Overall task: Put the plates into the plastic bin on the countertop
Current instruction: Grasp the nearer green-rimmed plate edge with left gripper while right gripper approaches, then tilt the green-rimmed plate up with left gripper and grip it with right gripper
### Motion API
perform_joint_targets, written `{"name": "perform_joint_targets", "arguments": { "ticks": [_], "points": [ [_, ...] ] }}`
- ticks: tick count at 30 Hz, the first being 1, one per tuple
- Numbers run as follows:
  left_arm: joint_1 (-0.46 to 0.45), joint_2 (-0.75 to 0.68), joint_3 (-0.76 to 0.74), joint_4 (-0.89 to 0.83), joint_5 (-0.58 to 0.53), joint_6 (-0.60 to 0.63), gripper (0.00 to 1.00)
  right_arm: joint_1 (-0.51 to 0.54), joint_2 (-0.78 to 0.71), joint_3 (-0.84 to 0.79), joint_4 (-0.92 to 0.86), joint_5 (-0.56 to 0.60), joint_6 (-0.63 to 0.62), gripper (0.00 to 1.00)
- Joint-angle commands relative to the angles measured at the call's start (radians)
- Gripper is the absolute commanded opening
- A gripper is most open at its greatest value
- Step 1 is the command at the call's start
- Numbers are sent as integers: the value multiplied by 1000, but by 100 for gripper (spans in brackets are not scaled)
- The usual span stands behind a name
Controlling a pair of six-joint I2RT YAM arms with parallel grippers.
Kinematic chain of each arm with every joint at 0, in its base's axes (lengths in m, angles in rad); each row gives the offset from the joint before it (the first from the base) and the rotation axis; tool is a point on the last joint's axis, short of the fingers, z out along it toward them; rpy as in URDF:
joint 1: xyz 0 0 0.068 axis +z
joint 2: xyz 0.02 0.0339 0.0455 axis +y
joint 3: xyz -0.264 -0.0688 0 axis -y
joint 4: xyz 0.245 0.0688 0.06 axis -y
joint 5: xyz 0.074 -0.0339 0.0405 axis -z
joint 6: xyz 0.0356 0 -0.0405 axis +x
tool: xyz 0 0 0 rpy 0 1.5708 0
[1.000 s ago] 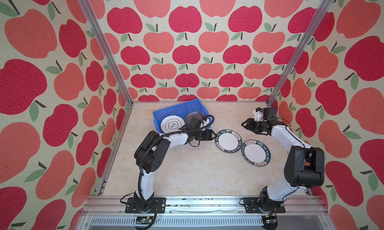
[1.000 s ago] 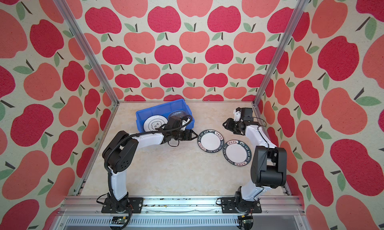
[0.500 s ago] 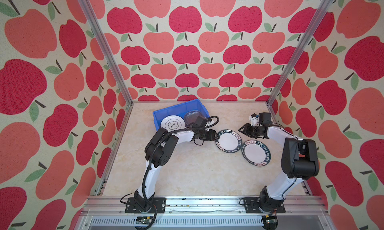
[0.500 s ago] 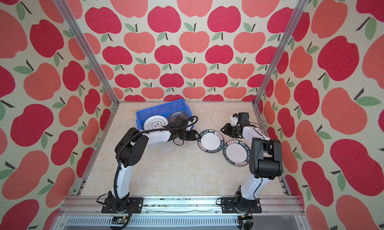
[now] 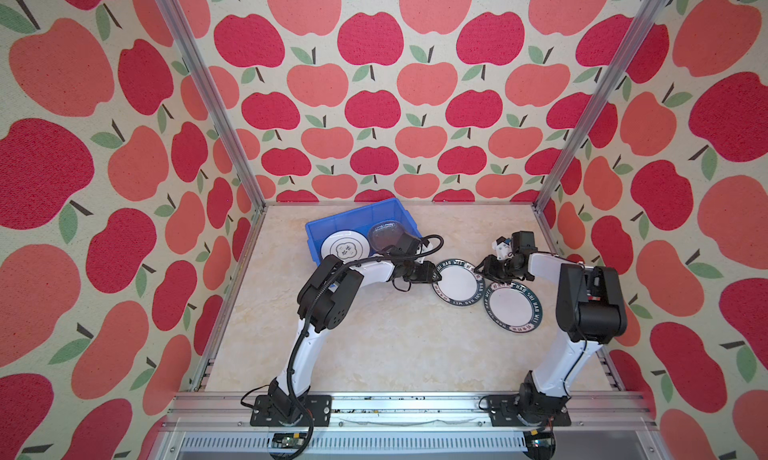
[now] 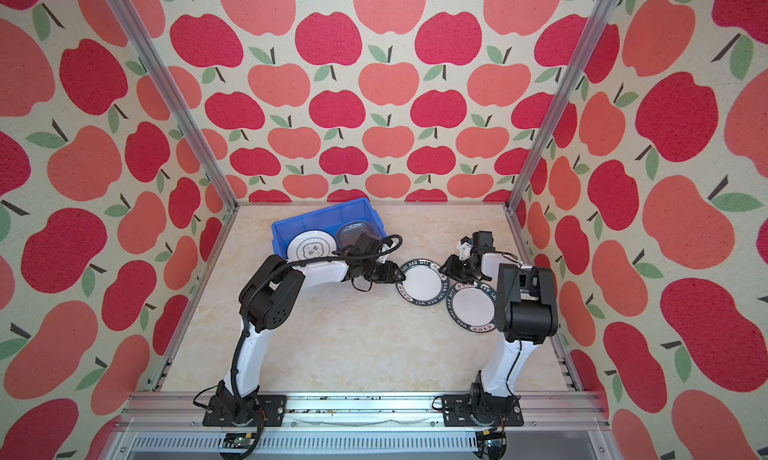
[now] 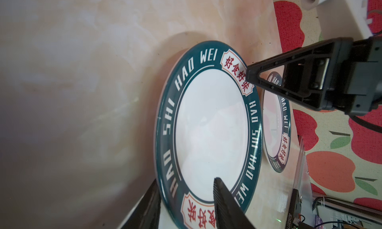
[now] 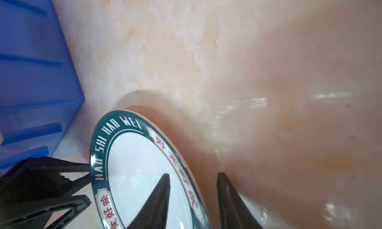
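Note:
Two round white plates with dark lettered rims lie on the countertop (image 5: 395, 341). My left gripper (image 5: 435, 273) (image 6: 401, 275) (image 7: 185, 179) is open across the left rim of the nearer-to-bin plate (image 5: 457, 281) (image 6: 422, 282) (image 7: 210, 130) (image 8: 134, 161), one finger outside the rim and one over the white. My right gripper (image 5: 484, 271) (image 6: 446, 271) (image 8: 193, 174) stands open astride the same plate's opposite rim. The second plate (image 5: 515, 310) (image 6: 473, 308) (image 7: 275, 126) lies just right of it. The blue plastic bin (image 5: 349, 223) (image 6: 320, 221) (image 8: 31, 73) holds a large emblem plate (image 5: 345, 248) (image 6: 311, 248) and a clear glass plate (image 5: 386, 233) (image 6: 353, 231).
The bin sits at the back, left of centre, close to the left gripper's wrist. The right arm's elbow (image 5: 590, 300) hangs over the right edge beside the second plate. Aluminium rails and apple-patterned walls close in the countertop on three sides.
The left gripper slid right to the plate's rim and its jaws narrowed. The right gripper came forward and down from the back onto the same plate's far rim.

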Motion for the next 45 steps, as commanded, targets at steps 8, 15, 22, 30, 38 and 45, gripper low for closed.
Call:
{"name": "perform_joint_targets", "arguments": {
  "ticks": [8,15,22,30,38,45],
  "points": [
    [39,33,-8,-15,32,-54,39,1,53,14,-28,-181,-34,36],
    [55,15,-35,-8,30,-55,31,57,19,-28,-1,-240,-2,34],
    [59,-31,-69,5,23,-51,28,99,-30,-80,107,-328,93,26],
    [60,-102,-104,16,16,-51,27,102,-123,-92,105,-359,134,0],
    [58,-357,-170,-22,-99,-21,99,106,-280,-17,-73,-264,99,0],
    [88,-686,-206,-211,-347,50,99,189,-351,184,-201,-108,76,0]
  ]
}}
